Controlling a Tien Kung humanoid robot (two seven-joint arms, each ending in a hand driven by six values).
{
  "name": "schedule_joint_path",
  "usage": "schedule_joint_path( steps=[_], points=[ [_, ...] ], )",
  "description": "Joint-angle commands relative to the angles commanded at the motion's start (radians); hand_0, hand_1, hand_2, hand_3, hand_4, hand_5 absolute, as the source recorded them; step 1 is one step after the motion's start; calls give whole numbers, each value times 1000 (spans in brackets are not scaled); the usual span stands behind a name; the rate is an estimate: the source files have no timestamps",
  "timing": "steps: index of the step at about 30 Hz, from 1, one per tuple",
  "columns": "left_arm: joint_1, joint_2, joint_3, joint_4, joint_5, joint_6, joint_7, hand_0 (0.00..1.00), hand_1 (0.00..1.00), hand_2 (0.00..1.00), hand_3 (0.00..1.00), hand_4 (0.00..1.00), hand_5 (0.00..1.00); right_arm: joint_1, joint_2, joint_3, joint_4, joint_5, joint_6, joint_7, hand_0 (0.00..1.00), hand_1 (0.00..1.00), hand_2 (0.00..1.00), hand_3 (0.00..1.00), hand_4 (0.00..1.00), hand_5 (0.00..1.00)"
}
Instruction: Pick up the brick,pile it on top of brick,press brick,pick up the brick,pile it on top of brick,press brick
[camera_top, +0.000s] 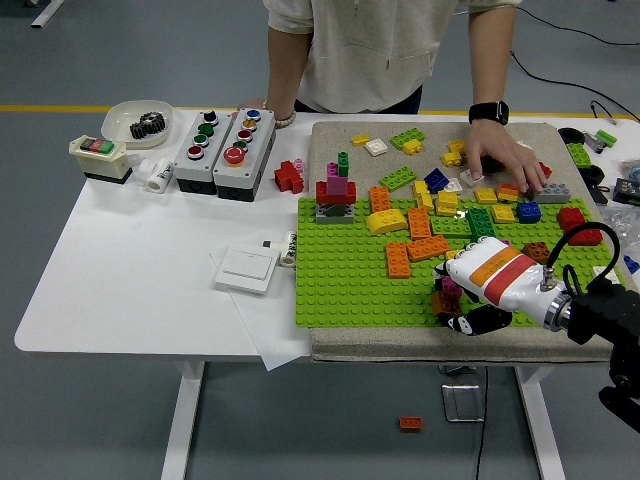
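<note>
My right hand (462, 300), white with an orange and red band, comes in from the right and lies on the front right part of the green baseplate (340, 280). Its fingers curl around a small pile of bricks (446, 297), pink and magenta on top of a dark brown one, near the plate's front edge. Orange bricks (412, 248) lie just left of the hand. A red, grey and pink stack (335, 194) stands at the plate's back left. Loose bricks (470, 165) lie on the beige mat behind. The left arm is out of view.
A person stands at the far side; one hand (505, 160) reaches among the loose bricks at the back right. Two button boxes (222, 143), a white bowl with gears (138, 122) and a white switch plate (247, 268) sit on the left. A brick lies on the floor (410, 423).
</note>
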Motion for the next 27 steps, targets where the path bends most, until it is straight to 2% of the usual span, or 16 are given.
schedule_joint_path(
  steps=[27],
  points=[
    [2, 0, -6, -1, 11, -2, 4, 849, 810, 815, 621, 711, 675, 0, 0, 10, -32, 0, -27, 15, 241, 182, 234, 419, 757, 330]
  ],
)
